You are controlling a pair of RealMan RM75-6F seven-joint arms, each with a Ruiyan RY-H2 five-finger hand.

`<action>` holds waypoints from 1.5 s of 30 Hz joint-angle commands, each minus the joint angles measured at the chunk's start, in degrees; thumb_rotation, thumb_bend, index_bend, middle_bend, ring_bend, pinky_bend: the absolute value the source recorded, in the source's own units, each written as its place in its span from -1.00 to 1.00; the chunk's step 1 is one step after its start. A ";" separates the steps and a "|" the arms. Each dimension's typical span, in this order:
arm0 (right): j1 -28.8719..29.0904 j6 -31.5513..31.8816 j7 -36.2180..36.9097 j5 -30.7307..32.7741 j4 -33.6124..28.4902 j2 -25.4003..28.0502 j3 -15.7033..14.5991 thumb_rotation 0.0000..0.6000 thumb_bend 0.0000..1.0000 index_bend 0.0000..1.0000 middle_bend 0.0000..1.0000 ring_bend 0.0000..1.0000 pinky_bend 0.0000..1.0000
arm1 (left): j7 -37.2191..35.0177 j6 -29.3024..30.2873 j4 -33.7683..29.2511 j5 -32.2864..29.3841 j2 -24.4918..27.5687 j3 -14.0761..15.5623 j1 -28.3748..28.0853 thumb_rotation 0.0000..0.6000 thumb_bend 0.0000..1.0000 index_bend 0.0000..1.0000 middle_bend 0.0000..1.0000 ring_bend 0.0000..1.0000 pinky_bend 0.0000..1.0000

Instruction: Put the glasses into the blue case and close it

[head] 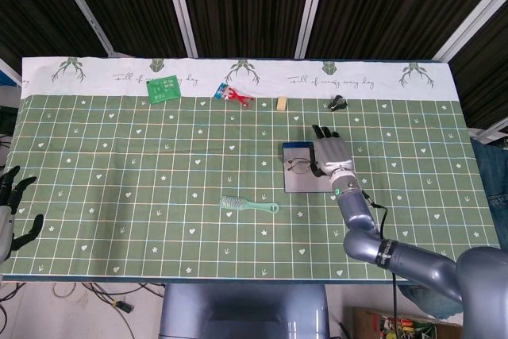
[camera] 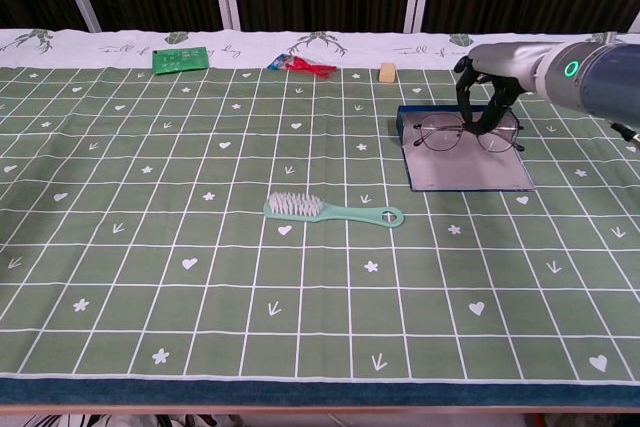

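Glasses [camera: 468,134] hang over the far end of the open blue case [camera: 470,169], pinched in the right hand [camera: 487,89]. Left of the case lies a brush [camera: 332,211]; the left hand [head: 9,213], at the surface's left edge, is spread and holds nothing.

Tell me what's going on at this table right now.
The right hand holds a pair of glasses over the back part of the open blue case, apparently about to set them in. The case lid is not closed yet. The left hand sits idle at the table's left edge, fingers apart, holding nothing. A green brush lies in front of the case, untouched.
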 commanded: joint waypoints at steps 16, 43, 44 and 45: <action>3.13 -6.55 4.08 -2.00 8.30 -1.10 -1.16 1.00 -0.03 0.24 -1.00 -0.91 -0.70 | -0.24 0.30 0.12 -0.20 0.08 -0.13 0.21 1.00 -0.23 -0.70 -1.00 -1.00 -1.00; 4.96 -13.28 9.63 -4.62 14.34 -1.41 -4.34 1.00 -0.02 0.22 -1.00 -0.91 -0.70 | -0.05 0.71 0.13 -0.39 0.03 -0.31 0.47 1.00 -0.23 -0.70 -1.00 -1.00 -1.00; 5.00 -13.36 9.78 -4.69 14.55 -1.49 -4.42 1.00 -0.02 0.18 -1.00 -0.91 -0.70 | -0.07 0.72 0.14 -0.39 0.03 -0.32 0.48 1.00 -0.23 -0.70 -1.00 -1.00 -1.00; 5.02 -13.47 9.88 -4.72 14.76 -1.54 -4.54 1.00 -0.02 0.10 -1.00 -0.91 -0.70 | -0.08 0.72 0.14 -0.38 0.03 -0.32 0.47 1.00 -0.23 -0.70 -1.00 -1.00 -1.00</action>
